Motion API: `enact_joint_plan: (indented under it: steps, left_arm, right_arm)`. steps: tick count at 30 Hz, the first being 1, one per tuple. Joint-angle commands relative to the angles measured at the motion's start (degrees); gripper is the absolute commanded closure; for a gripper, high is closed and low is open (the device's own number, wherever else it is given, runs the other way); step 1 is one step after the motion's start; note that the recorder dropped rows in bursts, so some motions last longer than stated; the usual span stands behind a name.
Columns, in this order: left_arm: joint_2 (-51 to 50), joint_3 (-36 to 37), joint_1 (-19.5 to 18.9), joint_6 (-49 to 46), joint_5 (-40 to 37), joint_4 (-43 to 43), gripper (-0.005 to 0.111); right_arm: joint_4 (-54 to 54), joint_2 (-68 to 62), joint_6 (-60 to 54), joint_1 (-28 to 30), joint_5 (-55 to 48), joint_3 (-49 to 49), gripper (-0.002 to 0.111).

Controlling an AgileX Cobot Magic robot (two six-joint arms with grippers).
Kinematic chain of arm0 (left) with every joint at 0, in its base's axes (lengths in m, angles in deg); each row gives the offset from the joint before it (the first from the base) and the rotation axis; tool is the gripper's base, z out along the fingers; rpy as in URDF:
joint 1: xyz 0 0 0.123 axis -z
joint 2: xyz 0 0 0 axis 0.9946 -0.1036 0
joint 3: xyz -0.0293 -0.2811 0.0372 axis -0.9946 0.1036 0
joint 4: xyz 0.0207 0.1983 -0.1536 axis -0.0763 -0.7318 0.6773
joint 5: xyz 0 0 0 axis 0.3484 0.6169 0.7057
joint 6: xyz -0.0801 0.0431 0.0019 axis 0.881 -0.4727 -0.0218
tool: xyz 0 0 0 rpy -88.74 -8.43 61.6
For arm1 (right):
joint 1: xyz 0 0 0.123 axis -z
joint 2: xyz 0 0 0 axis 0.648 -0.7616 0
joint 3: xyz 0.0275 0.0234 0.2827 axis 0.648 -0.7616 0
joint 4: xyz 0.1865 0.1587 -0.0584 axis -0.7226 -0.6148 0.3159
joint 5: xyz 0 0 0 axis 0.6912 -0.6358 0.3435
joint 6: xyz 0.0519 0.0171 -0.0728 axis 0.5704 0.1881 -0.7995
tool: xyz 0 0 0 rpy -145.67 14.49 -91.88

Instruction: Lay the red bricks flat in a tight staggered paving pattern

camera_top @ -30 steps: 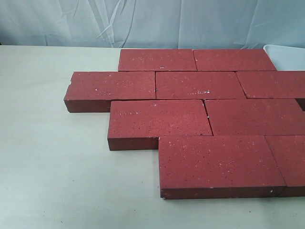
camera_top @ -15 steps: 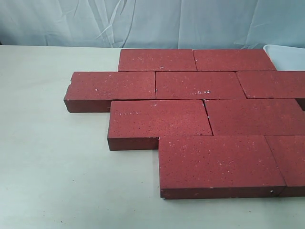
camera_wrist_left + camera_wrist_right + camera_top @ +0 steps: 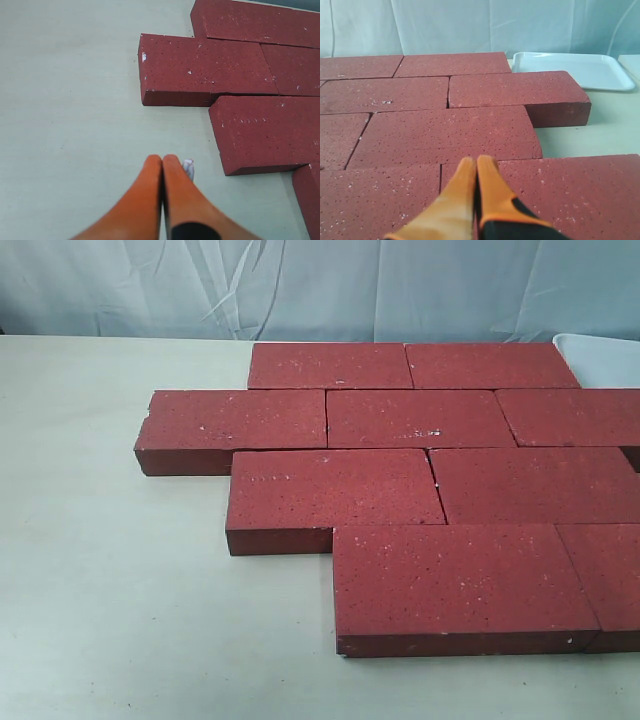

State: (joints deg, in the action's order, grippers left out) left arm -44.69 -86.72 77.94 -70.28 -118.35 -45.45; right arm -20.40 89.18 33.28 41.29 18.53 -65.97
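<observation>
Nothing had moved since the earlier frames: we found the dark-red rectangular paving bricks [image 3: 420, 420] in the same places. They lay flat on the pale counter [image 3: 120, 590] in four staggered rows, each row offset from the next, with edges touching and thin seams. Nine showed in the exterior view, those at the right cut by the frame edge. A white plastic tray [image 3: 570, 70] sat just beyond the far right bricks, before a pale blue cloth backdrop [image 3: 300, 285]. The left jaws were pressed together with nothing between the orange fingers [image 3: 145, 200], over bare counter beside the pattern's left steps. The right jaws were likewise closed and empty, above the nearest row of bricks.
</observation>
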Motion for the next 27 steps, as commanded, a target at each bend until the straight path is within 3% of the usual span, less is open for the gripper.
enact_joint_plan:
  steps: [1,8,18,23,27]
  left_arm:
    - [0.47,0.13,-0.05,-0.08,0.21,0.13,0.107]
    - [5.19,3.23,-0.05,-0.08,2.98,-0.33,0.107]
    - [27.27,11.11,-0.05,-0.08,6.18,-1.28,0.107]
    - [29.58,11.11,-0.05,-0.08,6.18,-1.28,0.107]
    - [29.59,11.11,-0.05,-1.86,6.39,-6.12,0.107]
  right_arm:
    - [-0.06,0.32,-0.24,0.41,1.04,-0.12,0.109]
    - [-0.06,0.32,-0.24,0.41,1.04,-0.12,0.109]
    - [-0.06,0.32,-0.24,0.41,1.04,-0.12,0.109]
    - [-0.06,0.32,-0.24,0.41,1.04,-0.12,0.109]
    - [-0.06,0.32,-0.24,0.41,1.04,-0.12,0.109]
